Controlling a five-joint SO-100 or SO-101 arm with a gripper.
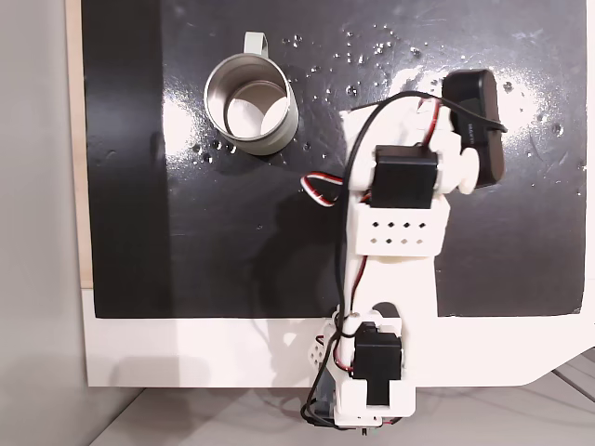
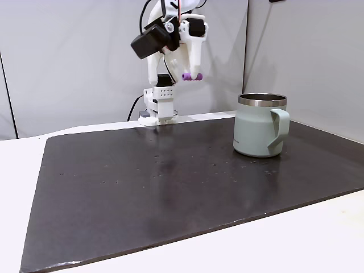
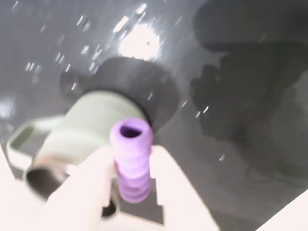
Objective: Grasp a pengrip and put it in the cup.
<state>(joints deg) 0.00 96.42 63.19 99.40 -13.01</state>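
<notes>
From above, the white arm (image 1: 395,232) stretches up over a black mat (image 1: 232,242), its black motors stacked along it. The cup (image 1: 251,104) stands well to the left of the arm in this fixed view, open mouth up, shiny steel inside, small loop handle pointing toward the top edge. Bright glare and specks scatter across the mat around it. The arm's own body covers the fingers here.

Over to the side-on fixed view: the arm is folded high at the back of the mat (image 2: 170,187), and there's the gripper (image 2: 192,76) up in the air, closed on the pengrip (image 2: 192,76). It's a tiny purple tube, lying crosswise at the fingertips, far smaller than the cup (image 2: 261,125). The cup sits on the mat off to the right, pale grey-green outside, steel rim, handle facing the camera side. Gripper and cup are well apart, the pengrip clear of the mat.

Now the wrist view, and it's blurry. The pengrip (image 3: 131,161) stands front and centre, soft purple, ribbed and bumpy, its hollow end showing dark at the top. Pale fingers (image 3: 86,183) press in from both sides, squeezing it tight. Behind it lies the cup (image 3: 91,125), grey-green, handle to the left, on the glossy dark mat (image 3: 240,72).
</notes>
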